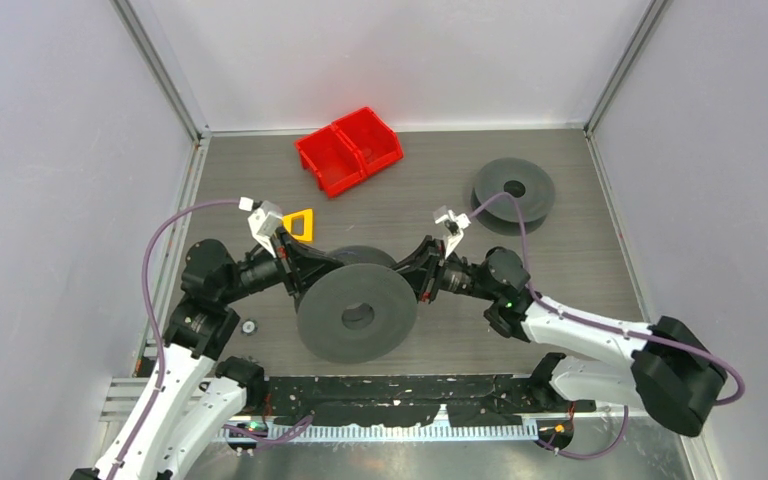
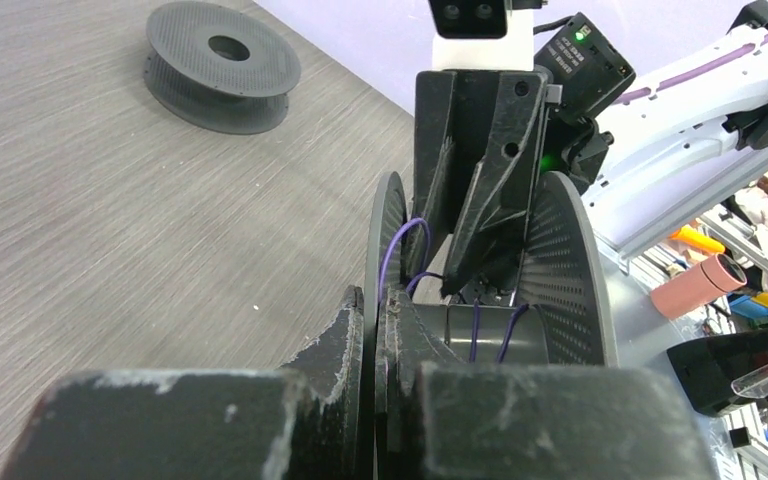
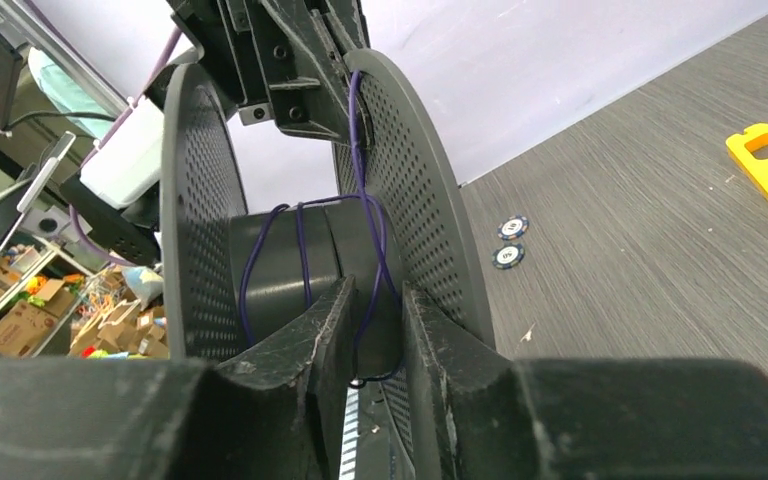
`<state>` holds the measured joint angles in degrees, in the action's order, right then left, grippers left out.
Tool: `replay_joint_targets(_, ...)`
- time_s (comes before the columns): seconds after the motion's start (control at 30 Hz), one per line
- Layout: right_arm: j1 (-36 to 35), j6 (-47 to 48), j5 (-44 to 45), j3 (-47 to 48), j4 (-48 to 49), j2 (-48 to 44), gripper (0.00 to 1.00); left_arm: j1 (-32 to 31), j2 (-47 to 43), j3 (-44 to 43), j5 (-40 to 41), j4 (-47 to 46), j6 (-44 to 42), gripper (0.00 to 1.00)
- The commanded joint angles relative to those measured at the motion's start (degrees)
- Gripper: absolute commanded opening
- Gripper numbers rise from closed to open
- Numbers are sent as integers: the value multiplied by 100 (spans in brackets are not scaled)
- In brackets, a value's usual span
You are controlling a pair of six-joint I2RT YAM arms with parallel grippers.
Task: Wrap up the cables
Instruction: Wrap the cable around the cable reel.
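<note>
A big dark grey spool (image 1: 357,310) is held up in the air between both arms. Thin purple cable (image 3: 300,250) runs in a few loose turns round its hub (image 2: 480,330), and one strand climbs over the flange (image 3: 415,200). My left gripper (image 2: 372,310) is shut on the edge of one flange (image 2: 385,230); from above, the left gripper (image 1: 300,275) sits at the spool's left. My right gripper (image 3: 378,310) reaches in between the flanges from the right. Its jaws stand apart, with a slack cable loop (image 3: 370,300) hanging between the fingers. Seen from above, the right gripper (image 1: 412,280) is at the spool's right rim.
A second grey spool (image 1: 513,190) lies flat at the back right. Red bins (image 1: 350,150) stand at the back centre, with a yellow triangle (image 1: 300,224) near them. Two poker chips (image 3: 510,242) lie on the table to the left of the spool.
</note>
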<state>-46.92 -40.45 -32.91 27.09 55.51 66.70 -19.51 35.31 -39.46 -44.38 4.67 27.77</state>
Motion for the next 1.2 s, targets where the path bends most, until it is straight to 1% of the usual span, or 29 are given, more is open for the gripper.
replay_joint_targets(0.0, 58, 80, 1194, -30, -1033, -745, 36, 96, -124, -142, 778, -196, -430, 0)
replay_joint_targets(0.07, 100, 84, 1583, -77, -1712, -1094, 38, 104, -154, -141, 790, -167, -426, 0)
replay_joint_targets(0.17, 162, 84, 1774, -202, -1902, -1571, 42, 119, -169, -136, 778, -187, -348, 0)
replay_joint_targets(0.27, 235, 58, 1673, -251, -2100, -1854, 43, 142, -156, -132, 725, -319, -198, 0)
replay_joint_targets(0.43, 288, 146, 1692, -391, -2336, -2278, 44, 173, -201, -152, 711, -296, -191, 0)
replay_joint_targets(0.5, 321, 239, 1649, -446, -2298, -2469, 50, 191, -211, -146, 703, -284, -156, 0)
replay_joint_targets(0.53, 336, 364, 1544, -453, -2246, -2543, 57, 197, -209, -146, 692, -279, -141, 0)
replay_joint_targets(0.57, 343, 455, 1294, -427, -2127, -2554, 59, 206, -202, -148, 679, -276, -119, 0)
replay_joint_targets(0.67, 356, 999, 875, -171, -2301, -2458, 73, 217, -182, -166, 597, -263, -46, 0)
replay_joint_targets(0.8, 531, 1559, 338, 377, -2945, -2086, 79, 228, -180, -173, 486, -294, 52, 0)
replay_joint_targets(0.87, 697, 1565, -126, 647, -3101, -1807, 80, 228, -196, -183, 430, -315, 102, 0)
replay_joint_targets(1.0, 792, 1365, -1052, 983, -2845, -1244, 80, 228, -229, -210, 353, -326, 149, 0)
replay_joint_targets(1.07, 792, 1256, -1249, 1104, -2767, -994, 77, 229, -228, -227, 332, -335, 155, 0)
replay_joint_targets(1.17, 789, 1074, -1307, 1076, -2540, -778, 74, 237, -227, -229, 325, -342, 171, 0)
